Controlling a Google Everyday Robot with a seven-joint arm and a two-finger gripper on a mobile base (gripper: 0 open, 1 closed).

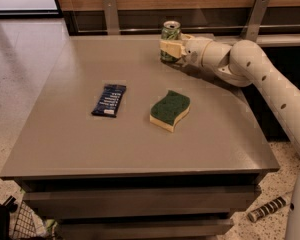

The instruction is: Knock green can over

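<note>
The green can (170,32) stands upright at the far edge of the table (90,149), behind the sponge (170,110) and well apart from it. The gripper (170,49) sits against the can's lower half (its cream end covers that part), also behind the sponge. Whether it is open or closed cannot be told. A dark blue wrapped bar (109,100) lies flat, left of the sponge.

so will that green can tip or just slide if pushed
The green can stands upright and taller than wide, so a push near its top from the gripper, which is at its lower half, would probably tip it. Being round, it would likely roll afterwards. The table looks smooth, so a low push may only slide it.
</note>
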